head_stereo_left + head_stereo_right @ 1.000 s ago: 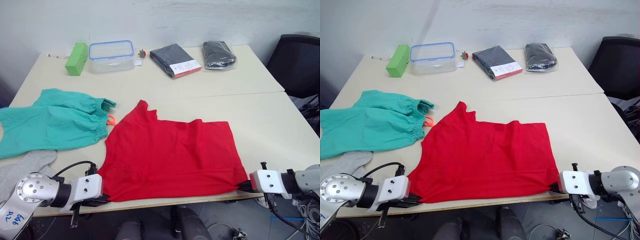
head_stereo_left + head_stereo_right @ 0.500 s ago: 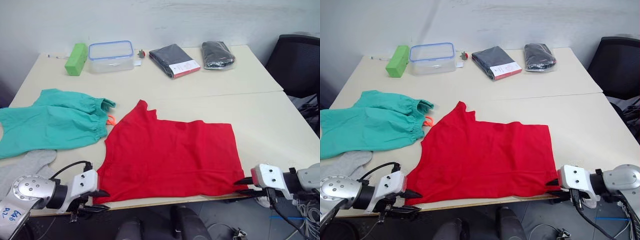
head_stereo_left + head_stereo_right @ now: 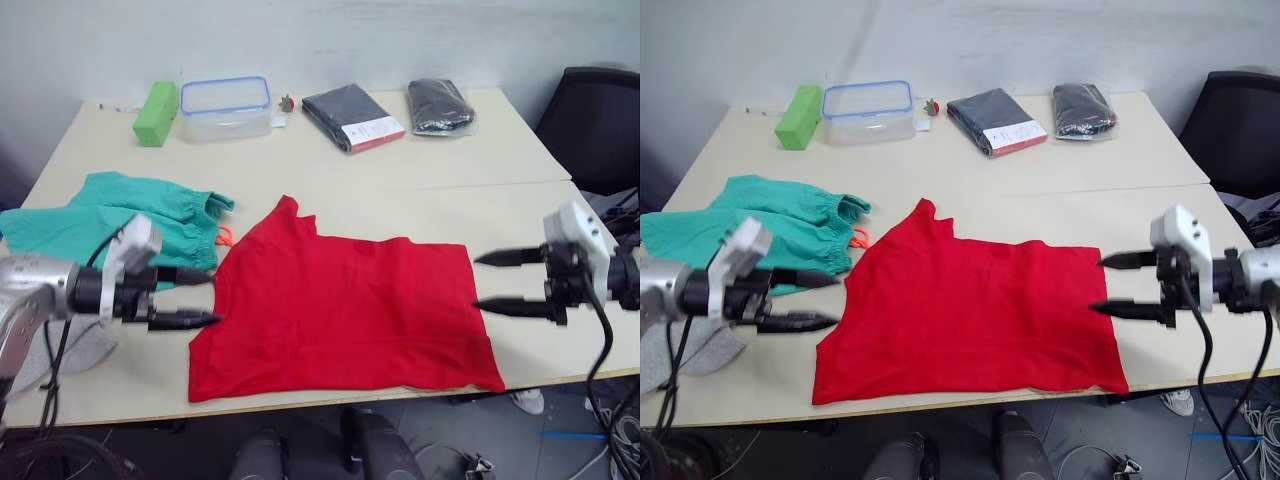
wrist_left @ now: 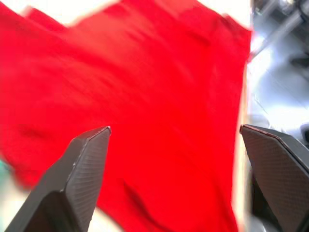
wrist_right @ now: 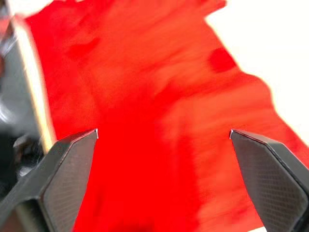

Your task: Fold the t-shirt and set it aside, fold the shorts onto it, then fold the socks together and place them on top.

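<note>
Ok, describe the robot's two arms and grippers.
Left gripper and right gripper: each has two slim black pointed fingers on a white block. The left arm has a silver metal housing; black cables loop along both. In the wrist views the fingers show a carbon-weave texture.

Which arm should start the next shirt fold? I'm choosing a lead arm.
Neither clearly; probably both. The left gripper hovers open at the t-shirt's left edge and the right gripper open at its right edge.

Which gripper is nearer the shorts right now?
Left. The left gripper hangs open beside the shorts, at their waistband end; the right gripper is open across the t-shirt, far from them.
</note>
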Available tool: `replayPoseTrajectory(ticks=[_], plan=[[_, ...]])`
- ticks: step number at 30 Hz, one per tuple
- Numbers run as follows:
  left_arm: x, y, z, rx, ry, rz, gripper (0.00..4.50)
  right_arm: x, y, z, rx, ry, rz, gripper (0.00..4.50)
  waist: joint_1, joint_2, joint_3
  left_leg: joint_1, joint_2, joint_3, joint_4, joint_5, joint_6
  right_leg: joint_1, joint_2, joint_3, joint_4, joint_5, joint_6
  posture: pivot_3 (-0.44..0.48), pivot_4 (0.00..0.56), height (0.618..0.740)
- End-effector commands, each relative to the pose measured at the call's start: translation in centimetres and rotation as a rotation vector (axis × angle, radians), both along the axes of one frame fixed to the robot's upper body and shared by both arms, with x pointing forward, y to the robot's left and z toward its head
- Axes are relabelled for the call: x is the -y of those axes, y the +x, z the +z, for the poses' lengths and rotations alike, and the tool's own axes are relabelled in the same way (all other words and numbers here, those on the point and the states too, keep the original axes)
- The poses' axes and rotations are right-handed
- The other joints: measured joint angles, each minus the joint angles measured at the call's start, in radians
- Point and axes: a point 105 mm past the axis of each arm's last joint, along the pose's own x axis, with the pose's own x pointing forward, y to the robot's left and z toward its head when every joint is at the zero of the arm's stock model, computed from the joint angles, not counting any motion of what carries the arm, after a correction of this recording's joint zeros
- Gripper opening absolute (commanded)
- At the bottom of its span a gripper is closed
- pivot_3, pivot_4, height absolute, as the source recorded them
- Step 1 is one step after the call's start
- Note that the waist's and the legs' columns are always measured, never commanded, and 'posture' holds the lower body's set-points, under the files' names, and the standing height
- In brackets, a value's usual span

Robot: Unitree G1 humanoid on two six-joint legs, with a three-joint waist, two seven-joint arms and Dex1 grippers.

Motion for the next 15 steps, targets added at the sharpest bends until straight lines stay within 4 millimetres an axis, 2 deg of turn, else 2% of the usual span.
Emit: replayPoseTrajectory(ticks=[1, 3, 6, 10, 15], plan=[[-0.6, 5.3, -0.6, 0.002, 0.032, 0.166, 4.5, 1.4, 4.0, -1.1, -0.037, 0.027, -0.206, 4.47, 0.0, 0.0, 0.0, -0.001, -0.001, 0.0, 0.001, 0.0, 0.001, 0.0, -0.001, 0.001, 0.001, 0.003, 0.004, 0.0, 0.15, 0.74], [-0.5, 7.3, -0.9, 0.009, 0.05, 0.203, 4.5, 1.6, 5.6, -1.5, -0.047, 0.035, -0.275, 4.47, -0.001, 0.0, -0.001, -0.009, -0.003, 0.001, 0.004, 0.001, 0.002, -0.007, 0.0, -0.001, 0.002, 0.005, 0.007, 0.0, 0.15, 0.74], [0.0, 8.9, -1.9, 0.015, 0.093, 0.196, 4.5, 1.9, 7.5, -2.3, -0.058, 0.02, -0.358, 4.47, -0.005, 0.001, -0.001, -0.02, -0.003, 0.008, 0.005, 0.005, -0.001, -0.022, -0.001, 0.0, 0.009, 0.006, 0.009, 0.0, 0.15, 0.74], [0.2, 10.6, -3.3, 0.002, 0.113, 0.238, 4.5, 2.7, 9.1, -4.4, -0.059, -0.09, -0.442, 4.47, -0.005, 0.001, -0.001, -0.049, -0.001, 0.014, 0.018, 0.004, -0.001, -0.052, -0.004, -0.002, 0.017, 0.007, 0.01, 0.0, 0.15, 0.74], [0.5, 11.5, -4.2, 0.001, 0.125, 0.249, 4.5, 2.8, 10.3, -5.8, -0.08, -0.127, -0.496, 4.47, -0.004, 0.001, -0.001, -0.047, -0.002, 0.02, 0.025, 0.004, -0.001, -0.047, -0.005, -0.006, 0.015, 0.008, 0.012, 0.0, 0.15, 0.74]])
